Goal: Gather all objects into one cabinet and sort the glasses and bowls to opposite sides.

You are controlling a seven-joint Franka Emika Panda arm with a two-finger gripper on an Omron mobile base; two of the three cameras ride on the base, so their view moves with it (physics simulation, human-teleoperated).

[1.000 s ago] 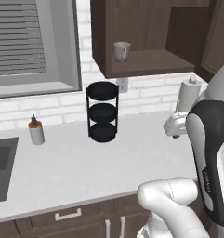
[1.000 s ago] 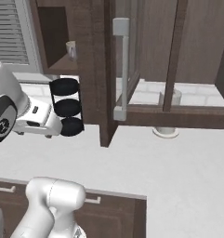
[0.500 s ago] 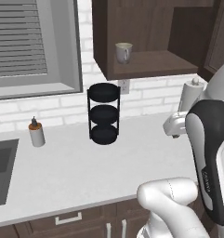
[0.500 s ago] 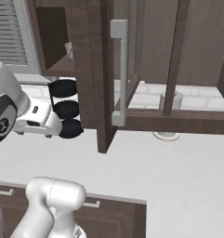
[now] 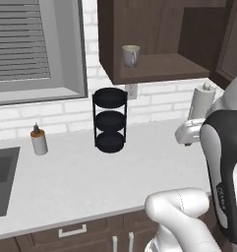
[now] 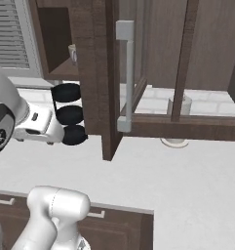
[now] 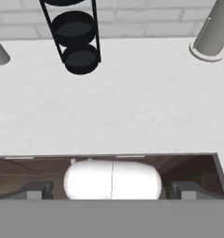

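A grey-beige handled mug (image 5: 131, 55) stands upright at the left end of the open dark-brown wall cabinet's shelf (image 5: 159, 69); it also peeks past the open door (image 6: 72, 51). The bowls are out of view. My gripper (image 7: 112, 190) hangs over the white counter's front edge, pointing down. Its jaws are wide apart with nothing between them, one dark fingertip (image 7: 36, 189) at each lower corner of the hand view. The white hand (image 5: 189, 132) sits well below and to the right of the mug.
A black three-tier rack (image 5: 110, 120) stands on the counter against the brick wall. A paper towel roll (image 5: 201, 101) is at the right, a soap dispenser (image 5: 39, 141) and sink (image 5: 2, 177) at the left. The cabinet door with its pale handle (image 6: 125, 75) juts out over the counter.
Both base views have shifted slightly as a whole, so the camera has moved a little. The mug and rack stay where they were, and the gripper remains open.
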